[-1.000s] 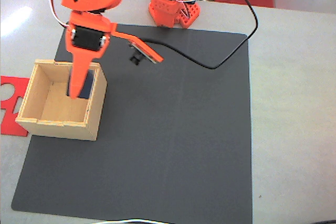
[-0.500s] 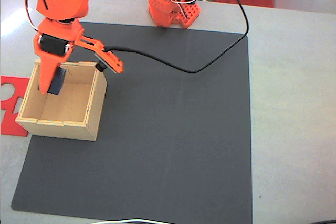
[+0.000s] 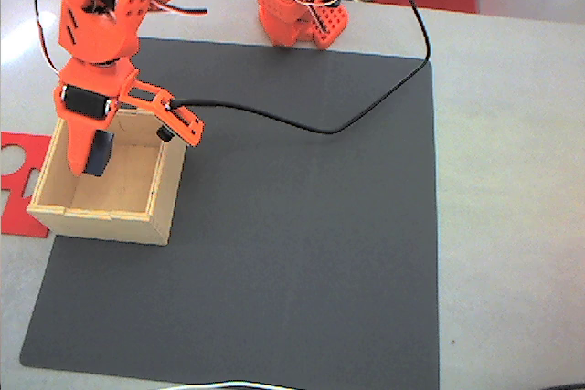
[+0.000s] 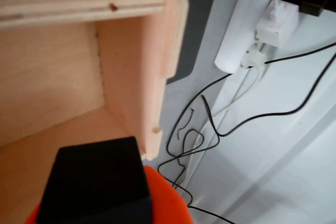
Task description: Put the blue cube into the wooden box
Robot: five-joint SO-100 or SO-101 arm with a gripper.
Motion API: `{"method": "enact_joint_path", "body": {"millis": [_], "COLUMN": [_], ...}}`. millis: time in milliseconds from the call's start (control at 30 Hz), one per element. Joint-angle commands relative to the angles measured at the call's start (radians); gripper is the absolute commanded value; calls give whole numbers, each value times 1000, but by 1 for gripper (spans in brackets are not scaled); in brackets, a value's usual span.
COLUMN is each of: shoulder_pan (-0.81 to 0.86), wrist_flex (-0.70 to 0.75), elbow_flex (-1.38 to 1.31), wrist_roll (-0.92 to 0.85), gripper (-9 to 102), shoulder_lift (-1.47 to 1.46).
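The wooden box [image 3: 102,223] stands open-topped at the left edge of the black mat. My orange gripper [image 3: 88,167] points down into the box's left half, shut on the blue cube [image 3: 100,151], which hangs just above the box floor near the left wall. In the wrist view the dark cube [image 4: 94,182] fills the lower left, resting against an orange finger [image 4: 165,205], with the box's inner wall [image 4: 131,61] and corner joint right behind it.
A flat red cut-out sheet [image 3: 13,180] lies left of the box. The black mat [image 3: 302,244] covers the table's middle, and a black cable [image 3: 366,107] loops across its upper part. The arm's base [image 3: 297,11] stands at the top. A white power strip [image 4: 247,35] and loose cables lie beyond the box.
The gripper has carried the cube leftward, from over the box's right wall to inside its left half, and it sits clearly lower now. The cable shifted along with it.
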Motion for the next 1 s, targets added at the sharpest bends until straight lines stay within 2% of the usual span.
{"method": "enact_joint_path", "body": {"millis": [0,200,300,767,967], "shoulder_pan": [-2,-18,-23,-28,-28], "wrist_flex": [-15,-57,-61,-43,-25], "elbow_flex": [-44,-57,-57,-57,-57], "wrist_roll": [6,-2,-2,-5,-8], "gripper": [0,0,6,20,20], "shoulder_lift": [-21,-146,-178,-187,-175]}}
